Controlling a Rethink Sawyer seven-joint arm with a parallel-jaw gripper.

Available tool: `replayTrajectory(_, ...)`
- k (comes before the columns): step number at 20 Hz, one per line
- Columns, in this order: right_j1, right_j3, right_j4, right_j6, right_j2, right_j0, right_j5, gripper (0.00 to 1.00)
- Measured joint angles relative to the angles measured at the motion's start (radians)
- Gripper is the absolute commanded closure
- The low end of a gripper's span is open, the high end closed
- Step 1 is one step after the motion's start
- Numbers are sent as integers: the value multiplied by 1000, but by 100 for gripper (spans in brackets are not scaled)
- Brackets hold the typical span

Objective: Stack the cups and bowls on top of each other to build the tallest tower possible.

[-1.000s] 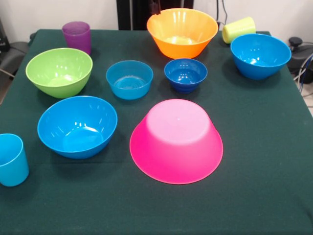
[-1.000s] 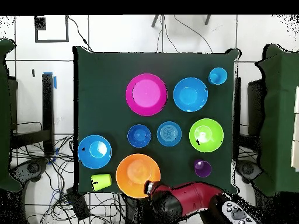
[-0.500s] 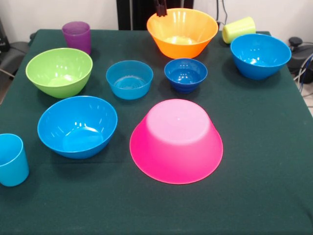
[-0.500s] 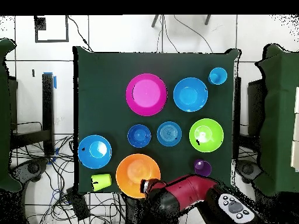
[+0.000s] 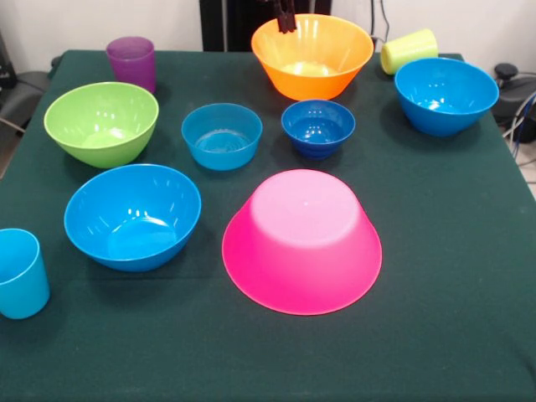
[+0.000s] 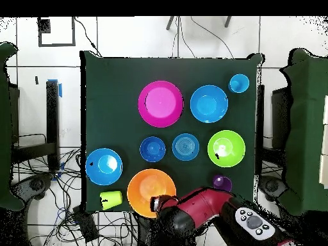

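Nothing is stacked: every bowl and cup sits alone on the dark green cloth of the bench point(image 5: 469, 276). Big pink bowl point(image 5: 301, 240) lies upside down, base up, toward the near middle in the front view. Big orange bowl point(image 5: 312, 54) stands upright at the far edge, with the small dark-blue bowl point(image 5: 318, 127) just in front of it and apart from it. Small light-blue bowl point(image 5: 222, 135) sits beside the dark-blue one, to its left in the front view. Green bowl point(image 5: 101, 122) is upright further left, and the purple cup point(image 5: 131, 63) stands upright behind it. One medium blue bowl point(image 5: 132, 215) is at near left, the other point(image 5: 446, 95) at far right. Yellow-green cup point(image 5: 409, 50) lies on its side behind the far-right blue bowl. Light-blue cup point(image 5: 20, 273) stands at the near-left edge. The pincer point(image 5: 286, 17) shows only as dark tips at the top of the front view, over the back rim of the orange bowl; pressed together; cannot tell whether it touches the rim. From overhead the red and black arm point(image 6: 202, 208) reaches to the orange bowl's rim, partly covering the purple cup.
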Motion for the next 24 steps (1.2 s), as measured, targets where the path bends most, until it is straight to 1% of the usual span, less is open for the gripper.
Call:
replayTrajectory(12,-3,0,-12,0,42,-25,7,100)
replayTrajectory(19,-6,0,-13,0,63,-53,60,100)
replayTrajectory(20,-6,0,-13,0,73,-58,78,0)
replayTrajectory(24,-6,0,-13,0,82,-58,82,0)
